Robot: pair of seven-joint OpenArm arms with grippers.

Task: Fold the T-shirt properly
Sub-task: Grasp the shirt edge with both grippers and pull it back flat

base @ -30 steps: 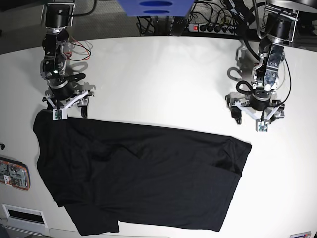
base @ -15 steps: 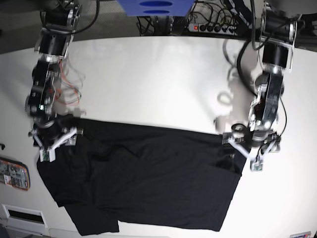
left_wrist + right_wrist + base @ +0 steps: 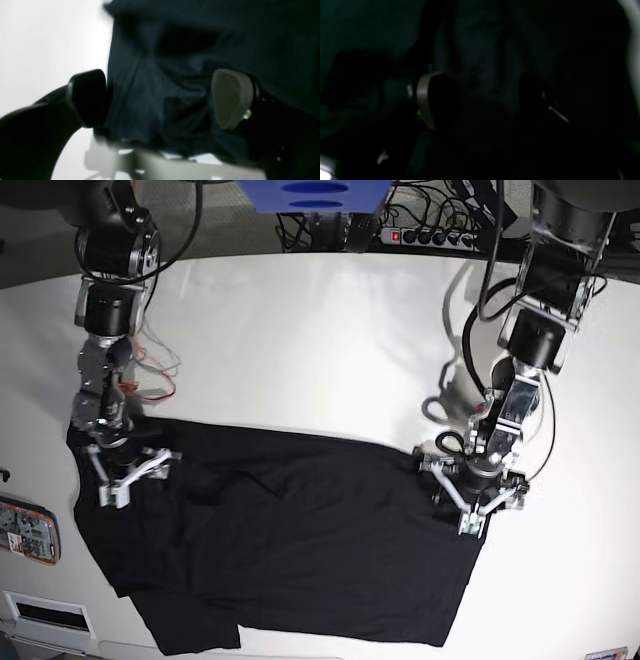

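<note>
Fabric of the T-shirt lies spread on the white table, black and plain, with some wrinkles, and its lower hem reaches near the front edge of the table. The left gripper is down on the sleeve end of the shirt; in the left wrist view its two fingers stand wide apart, one at the edge of the cloth and one over it, and the cloth between them is not pinched. The right gripper is low on the opposite upper corner of the shirt. The right wrist view is very dark; its fingers appear parted with cloth between, but I cannot tell if they grip it.
</note>
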